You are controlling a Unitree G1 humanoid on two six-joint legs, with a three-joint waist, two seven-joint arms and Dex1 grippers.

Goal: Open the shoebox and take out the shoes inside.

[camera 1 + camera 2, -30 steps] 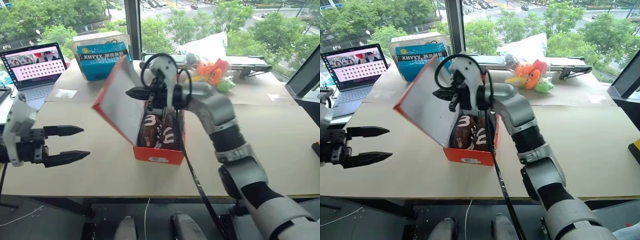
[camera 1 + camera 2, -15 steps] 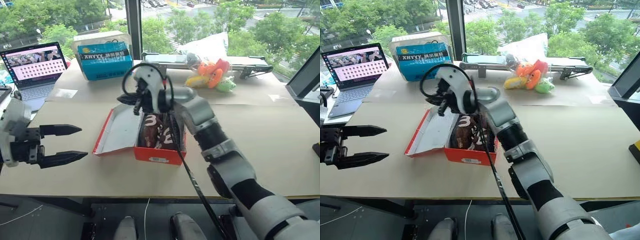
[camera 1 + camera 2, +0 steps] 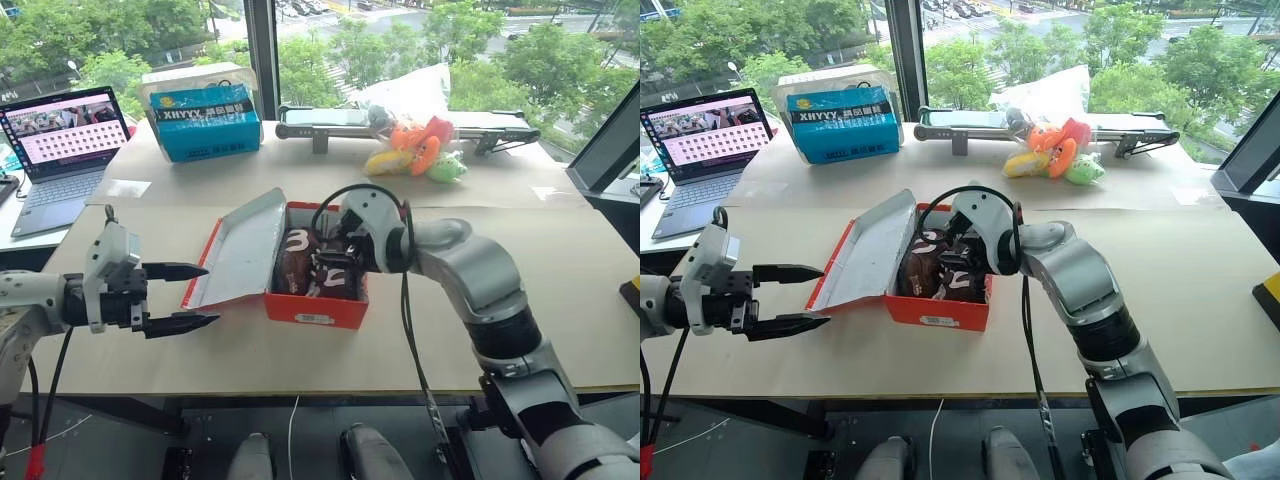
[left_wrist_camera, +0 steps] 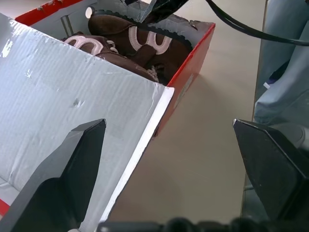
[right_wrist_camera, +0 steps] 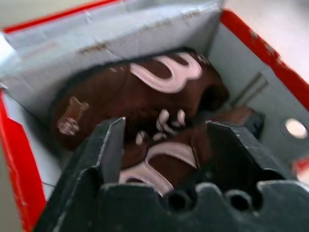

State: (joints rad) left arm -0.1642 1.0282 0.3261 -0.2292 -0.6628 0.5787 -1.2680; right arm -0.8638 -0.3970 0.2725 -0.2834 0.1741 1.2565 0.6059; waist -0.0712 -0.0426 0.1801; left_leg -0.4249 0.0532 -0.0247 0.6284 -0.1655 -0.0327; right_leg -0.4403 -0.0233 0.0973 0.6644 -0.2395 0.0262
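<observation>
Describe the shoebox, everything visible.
The shoebox is red cardboard, grey-white inside, with a white label on its near end. It sits open on the table; its lid hangs folded out to the robot's left, inner side up. The dark brown shoes lie inside. The right gripper, open, reaches into it over the shoes. The left gripper, open, hangs just beside the lid's edge, apart from it.

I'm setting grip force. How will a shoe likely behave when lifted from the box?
Probably light: the shoes look small, both fitting in the shoebox. The suede-like upper likely gives under pinching but shouldn't slip. They lie packed together, so lifting one may drag the other. The open right gripper hovers over them.
</observation>
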